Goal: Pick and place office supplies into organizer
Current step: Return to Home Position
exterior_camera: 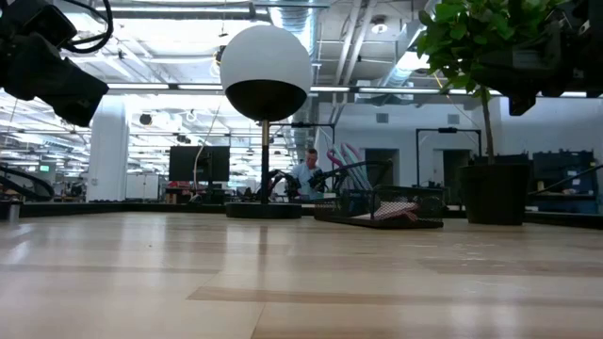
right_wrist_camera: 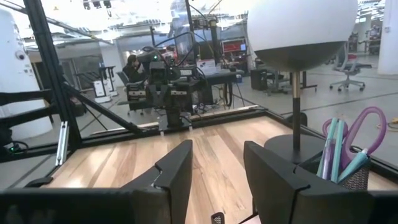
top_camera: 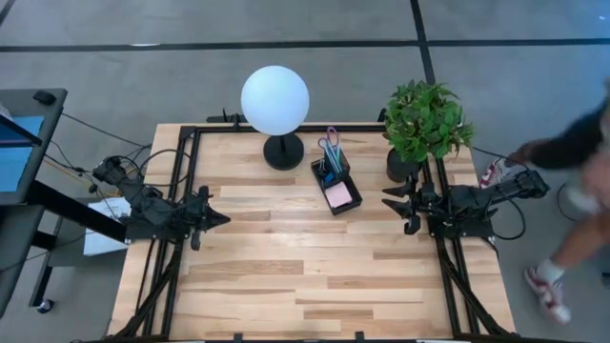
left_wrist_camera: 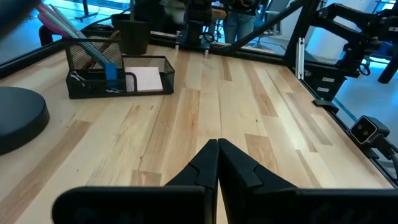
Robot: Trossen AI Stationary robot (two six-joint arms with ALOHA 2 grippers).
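Top-down: the small black mesh desk organizer (top_camera: 335, 186) sits well apart from both arms, with the pink square sticky-note pad (top_camera: 339, 196) in its tray. Low view: nothing new. Left wrist: left gripper (left_wrist_camera: 217, 148) is clenched and empty. Right wrist: right gripper (right_wrist_camera: 217, 158) is spread and empty. The thin teal pens (right_wrist_camera: 333, 149) look light and slippery, so I'd pinch mid-barrel.

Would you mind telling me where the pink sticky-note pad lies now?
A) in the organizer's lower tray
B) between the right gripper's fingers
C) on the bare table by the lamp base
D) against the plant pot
A: the pink sticky-note pad lies in the lower tray of the organizer, beside its cup section.
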